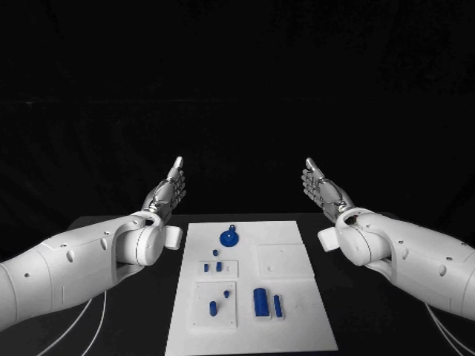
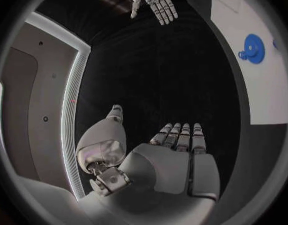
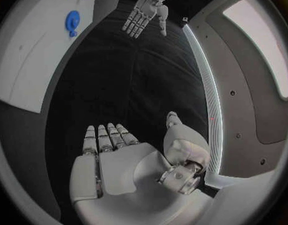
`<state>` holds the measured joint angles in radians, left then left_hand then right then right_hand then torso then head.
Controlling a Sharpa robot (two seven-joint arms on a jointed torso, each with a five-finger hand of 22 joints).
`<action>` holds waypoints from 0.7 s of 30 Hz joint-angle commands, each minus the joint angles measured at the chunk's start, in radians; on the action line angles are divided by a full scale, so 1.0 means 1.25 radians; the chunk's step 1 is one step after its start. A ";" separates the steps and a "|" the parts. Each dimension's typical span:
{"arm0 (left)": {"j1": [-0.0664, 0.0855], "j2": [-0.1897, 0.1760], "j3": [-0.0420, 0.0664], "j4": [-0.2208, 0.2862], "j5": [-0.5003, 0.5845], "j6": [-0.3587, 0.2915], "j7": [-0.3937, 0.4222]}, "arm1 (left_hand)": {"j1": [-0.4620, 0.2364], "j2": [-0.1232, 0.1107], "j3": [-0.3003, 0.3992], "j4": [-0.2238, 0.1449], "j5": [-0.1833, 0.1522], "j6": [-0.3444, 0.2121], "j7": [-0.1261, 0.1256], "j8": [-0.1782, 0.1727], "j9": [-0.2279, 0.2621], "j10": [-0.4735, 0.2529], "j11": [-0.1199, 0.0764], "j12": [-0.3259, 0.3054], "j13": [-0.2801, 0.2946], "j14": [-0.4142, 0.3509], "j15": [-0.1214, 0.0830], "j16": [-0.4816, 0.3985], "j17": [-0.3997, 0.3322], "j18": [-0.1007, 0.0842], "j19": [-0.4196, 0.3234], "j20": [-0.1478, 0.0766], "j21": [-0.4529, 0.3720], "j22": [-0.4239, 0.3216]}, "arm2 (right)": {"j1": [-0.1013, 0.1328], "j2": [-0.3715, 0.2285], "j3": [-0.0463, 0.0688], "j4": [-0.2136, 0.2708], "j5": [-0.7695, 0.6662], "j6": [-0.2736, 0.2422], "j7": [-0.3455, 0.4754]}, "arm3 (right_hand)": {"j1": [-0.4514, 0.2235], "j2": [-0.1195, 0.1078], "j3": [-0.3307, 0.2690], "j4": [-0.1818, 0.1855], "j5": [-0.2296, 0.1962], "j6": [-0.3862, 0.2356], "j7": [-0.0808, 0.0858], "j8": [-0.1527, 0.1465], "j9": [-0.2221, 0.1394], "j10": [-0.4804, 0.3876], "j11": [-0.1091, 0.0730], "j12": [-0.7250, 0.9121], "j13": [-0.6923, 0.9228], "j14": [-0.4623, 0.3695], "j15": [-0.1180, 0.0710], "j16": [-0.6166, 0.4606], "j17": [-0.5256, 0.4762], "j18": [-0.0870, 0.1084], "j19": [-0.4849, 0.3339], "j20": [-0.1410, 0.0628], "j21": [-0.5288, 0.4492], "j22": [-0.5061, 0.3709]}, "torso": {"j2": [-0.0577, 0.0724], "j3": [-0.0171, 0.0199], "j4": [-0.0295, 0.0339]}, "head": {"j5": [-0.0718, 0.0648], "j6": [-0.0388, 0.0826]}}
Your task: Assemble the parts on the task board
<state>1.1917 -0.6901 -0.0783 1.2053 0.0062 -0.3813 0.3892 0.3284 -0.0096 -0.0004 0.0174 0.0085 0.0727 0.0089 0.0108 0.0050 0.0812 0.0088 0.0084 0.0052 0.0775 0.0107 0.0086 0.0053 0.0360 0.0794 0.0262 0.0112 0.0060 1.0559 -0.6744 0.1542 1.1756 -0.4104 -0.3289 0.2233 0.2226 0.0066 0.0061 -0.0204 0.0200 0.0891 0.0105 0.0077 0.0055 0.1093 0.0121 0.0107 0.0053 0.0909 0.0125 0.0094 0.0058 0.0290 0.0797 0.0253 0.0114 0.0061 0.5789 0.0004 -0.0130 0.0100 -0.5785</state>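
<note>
Both my hands hang above the table w/ nothing in them, fingers straight and side by side, thumbs held apart. Left hand (image 1: 168,190) sits left of centre in the head view, right hand (image 1: 325,190) right of centre, both above the board's top edge in frame, palms facing each other.

Task board (image 1: 291,293) lies bottom-centre of the head view, between my forearms. On it: a round blue part w/ a small knob (image 1: 228,237) near the upper middle, two small blue pegs (image 1: 211,266) lower down on the left, two more small pieces (image 1: 220,300) in the lower-left panel, and two taller blue blocks (image 1: 266,302) side by side lower middle. Whether any of these are seated in sockets or just lying loose, can't tell. So the scene fits parts waiting to go in or parts already placed w/ hands pulled clear.

Risks, as I judge them:
- Pieces are tiny vs my fingers, so a pinch could slip or knock a neighbour.
- The pegs and the block pair sit close together, so reaching for one may bump the other.
- Board looks light; a sideways push could slide it.
- Forearms flank the board closely, so an inward swing might clip its edge.
</note>
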 commanded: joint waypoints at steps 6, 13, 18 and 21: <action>-0.075 -0.047 0.041 0.195 -0.004 -0.230 0.080 | -0.263 0.008 0.000 -0.014 -0.007 -0.058 -0.007 -0.009 -0.004 -0.065 -0.007 -0.007 -0.004 -0.062 -0.009 -0.007 -0.004 -0.029 -0.064 -0.021 -0.009 -0.005 | -0.003 -0.053 -0.076 0.200 0.232 -0.250 0.172 | -0.178 -0.005 -0.005 0.016 -0.016 -0.071 -0.008 -0.006 -0.004 -0.087 -0.010 -0.009 -0.004 -0.073 -0.010 -0.008 -0.005 -0.023 -0.064 -0.020 -0.009 -0.005 | -0.028 -0.0003 0.0104 | -0.008 -0.017; -0.109 -0.069 0.060 0.282 -0.005 -0.303 0.102 | -0.263 0.008 0.000 -0.014 -0.007 -0.058 -0.007 -0.009 -0.004 -0.065 -0.007 -0.007 -0.004 -0.062 -0.009 -0.007 -0.004 -0.029 -0.064 -0.021 -0.009 -0.005 | -0.005 -0.080 -0.117 0.299 0.315 -0.338 0.228 | -0.178 -0.005 -0.005 0.016 -0.016 -0.071 -0.008 -0.006 -0.004 -0.087 -0.010 -0.009 -0.004 -0.073 -0.010 -0.008 -0.005 -0.023 -0.064 -0.020 -0.009 -0.005 | -0.028 -0.0003 0.0104 | -0.008 -0.017; -0.113 -0.072 0.063 0.292 -0.005 -0.311 0.105 | -0.263 0.008 0.000 -0.014 -0.007 -0.058 -0.007 -0.009 -0.004 -0.065 -0.007 -0.007 -0.004 -0.062 -0.009 -0.007 -0.004 -0.029 -0.064 -0.021 -0.009 -0.005 | -0.005 -0.084 -0.123 0.316 0.328 -0.353 0.237 | -0.178 -0.005 -0.005 0.016 -0.016 -0.071 -0.008 -0.006 -0.004 -0.087 -0.010 -0.009 -0.004 -0.073 -0.010 -0.008 -0.005 -0.023 -0.064 -0.020 -0.009 -0.005 | -0.028 -0.0003 0.0104 | -0.008 -0.017; -0.113 -0.072 0.063 0.292 -0.005 -0.311 0.105 | -0.263 0.008 0.000 -0.014 -0.007 -0.058 -0.007 -0.009 -0.004 -0.065 -0.007 -0.007 -0.004 -0.062 -0.009 -0.007 -0.004 -0.029 -0.064 -0.021 -0.009 -0.005 | -0.005 -0.084 -0.123 0.316 0.328 -0.353 0.237 | -0.178 -0.005 -0.005 0.016 -0.016 -0.071 -0.008 -0.006 -0.004 -0.087 -0.010 -0.009 -0.004 -0.073 -0.010 -0.008 -0.005 -0.023 -0.064 -0.020 -0.009 -0.005 | -0.028 -0.0003 0.0104 | -0.008 -0.017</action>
<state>1.0502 -0.7802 -0.0013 1.5667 0.0061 -0.7296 0.4862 0.0073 0.0004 0.0007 0.0052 0.0047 0.0051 -0.0002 0.0067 0.0009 0.0052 0.0000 0.0046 0.0015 0.0035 0.0001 0.0069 0.0009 0.0074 0.0037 -0.0001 0.0035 0.0009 1.0499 -0.7795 -0.0004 1.5678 -0.0366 -0.7287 0.4732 0.0055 0.0000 -0.0009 -0.0054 0.0070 0.0037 -0.0003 0.0035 0.0008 0.0037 -0.0001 0.0059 0.0009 0.0047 0.0004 0.0055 0.0009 0.0137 0.0053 0.0001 0.0035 0.0008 0.5445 0.0000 0.0000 0.0000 -0.6000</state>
